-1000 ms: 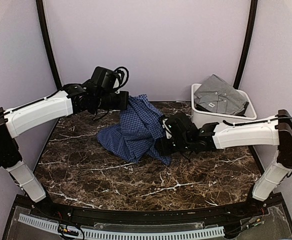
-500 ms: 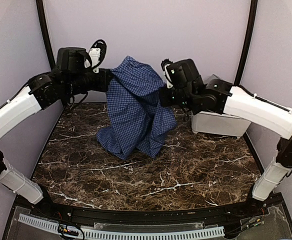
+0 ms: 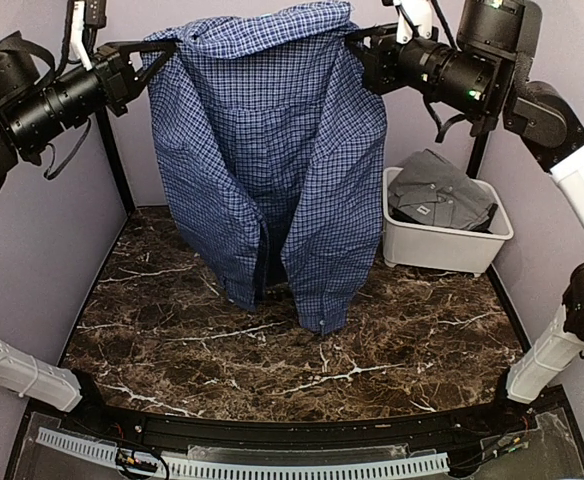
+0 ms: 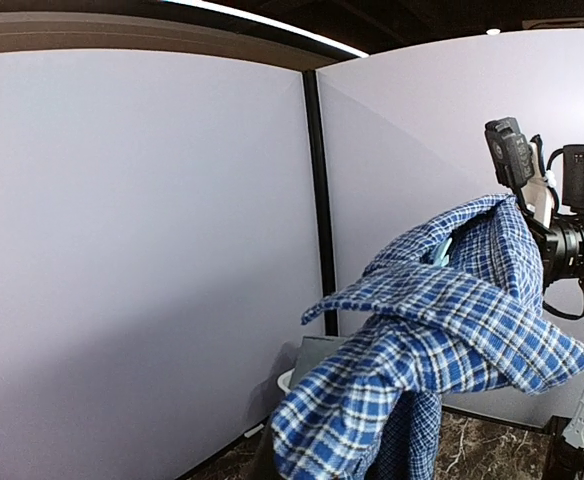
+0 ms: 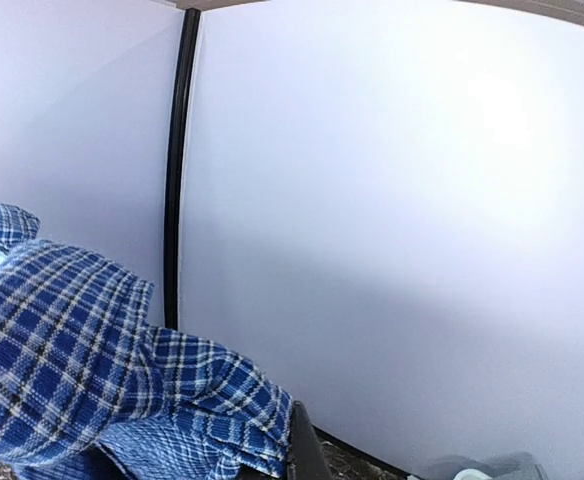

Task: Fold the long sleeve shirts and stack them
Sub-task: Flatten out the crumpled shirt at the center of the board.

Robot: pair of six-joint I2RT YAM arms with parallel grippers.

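Shirt: navy-blue checked shirt (image 3: 272, 150) hangs spread between both arms, collar up, long axis vertical, hem low over the table (image 3: 392, 350)
Left gripper (image 3: 150, 55): clamped on the shirt's top left corner, at the shoulder
Right gripper (image 3: 360, 48): clamped on the opposite shoulder; its fingertips are buried in cloth, so the pinch is probably at the seam
Arm pose: both raised high, wrists about level, pointing inward at each other
Grey shirt (image 3: 440, 190): lies in the white bin (image 3: 442, 248), nearer the right arm
Next move: likely opening both grippers; open tabletop lies straight below the hem
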